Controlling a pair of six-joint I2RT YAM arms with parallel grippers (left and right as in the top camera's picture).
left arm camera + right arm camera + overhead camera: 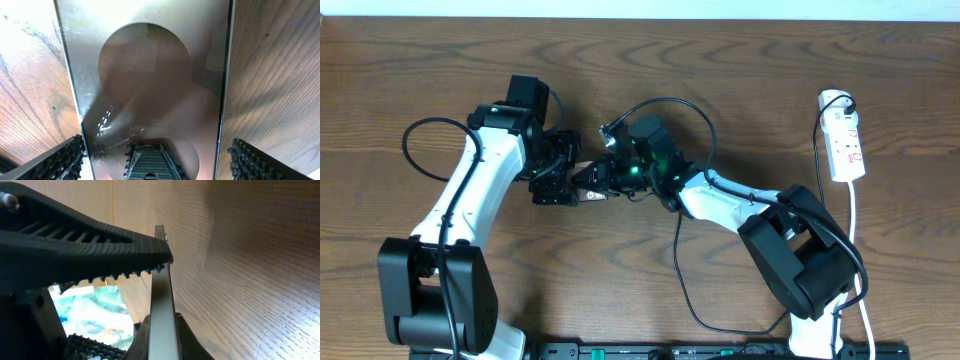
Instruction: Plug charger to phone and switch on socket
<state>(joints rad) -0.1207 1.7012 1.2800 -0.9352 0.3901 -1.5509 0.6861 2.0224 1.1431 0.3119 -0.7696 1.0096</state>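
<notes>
- The phone [145, 75] is held above mid-table between the two arms. Its long axis appears to run along the line from one wrist to the other.
- Left gripper [565, 178]: released. Its ribbed fingers [62, 160] stand wide, one on either side of the phone's long edges. The far one is clear of the edge, and neither clamps the slab.
- Right gripper [605, 178]: clenched on the phone. The right wrist view shows the slab edge-on between the pads, and the left wrist view shows one pad lying on the phone's face.
- The charger [678, 262] trails as a thin black cable along the table towards the right arm's wrist. Its plug tip cannot be made out — whether it is seated in the phone cannot be told.
- The socket [847, 145] sits at the right edge, well apart from both grippers. The right arm is the nearer to it — likely the one for the switch.
</notes>
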